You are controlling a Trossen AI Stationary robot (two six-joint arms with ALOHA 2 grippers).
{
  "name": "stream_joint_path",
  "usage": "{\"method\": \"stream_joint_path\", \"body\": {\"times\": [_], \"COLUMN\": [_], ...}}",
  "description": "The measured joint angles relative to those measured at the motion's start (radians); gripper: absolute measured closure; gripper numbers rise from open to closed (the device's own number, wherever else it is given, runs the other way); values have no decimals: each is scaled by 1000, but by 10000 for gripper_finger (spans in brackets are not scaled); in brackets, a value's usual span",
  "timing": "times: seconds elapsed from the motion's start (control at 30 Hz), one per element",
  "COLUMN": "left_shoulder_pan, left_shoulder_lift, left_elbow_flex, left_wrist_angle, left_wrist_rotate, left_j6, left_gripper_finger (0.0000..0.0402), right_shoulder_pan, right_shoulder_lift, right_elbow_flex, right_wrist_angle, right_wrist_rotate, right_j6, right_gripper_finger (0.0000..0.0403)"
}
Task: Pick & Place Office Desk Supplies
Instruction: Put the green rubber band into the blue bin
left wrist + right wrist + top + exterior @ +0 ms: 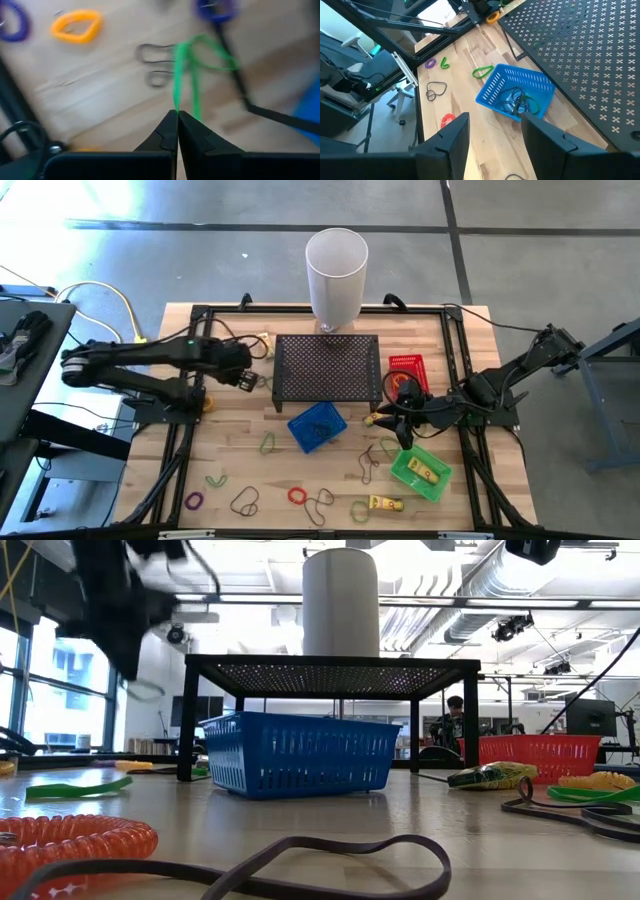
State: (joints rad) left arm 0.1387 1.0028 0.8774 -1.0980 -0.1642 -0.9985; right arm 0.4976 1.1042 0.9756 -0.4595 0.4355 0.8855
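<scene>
Gripping green band, left fingers closed.

We have two dark arms made of thick black links and round joints. Our left arm has a tiny green light on top and black cables looping beside it. Our right arm carries thin black cables too. Our left gripper has two black, pointed, wedge-shaped fingers. Our right gripper has two broad, flat, dark fingers.
</scene>
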Motion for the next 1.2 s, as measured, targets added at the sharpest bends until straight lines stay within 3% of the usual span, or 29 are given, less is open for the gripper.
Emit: {"method": "stream_joint_path", "body": {"times": [0.1,0.3,0.53,0.87,1.1,1.2], "left_shoulder_pan": [-96,-313,-529,-526,-467,-450], "left_shoulder_lift": [-48,-55,26,249,394,411], "left_elbow_flex": [51,114,118,118,120,120], "left_wrist_angle": [6,30,422,801,820,830], "left_wrist_rotate": [-11,-153,-215,-233,-231,-185], "left_j6": [-44,-207,-62,308,375,386], "left_gripper_finger": [401,401,402,402,402,402], "right_shoulder_pan": [0,0,0,-1,0,0], "right_shoulder_lift": [0,0,0,0,0,0], "right_elbow_flex": [0,0,0,0,0,0], "right_wrist_angle": [0,0,0,1,7,8], "right_wrist_rotate": [5,7,8,8,8,8], "right_j6": [-12,-30,-45,-53,-47,-44], "right_gripper_finger": [236,236,236,236,236,236]}}
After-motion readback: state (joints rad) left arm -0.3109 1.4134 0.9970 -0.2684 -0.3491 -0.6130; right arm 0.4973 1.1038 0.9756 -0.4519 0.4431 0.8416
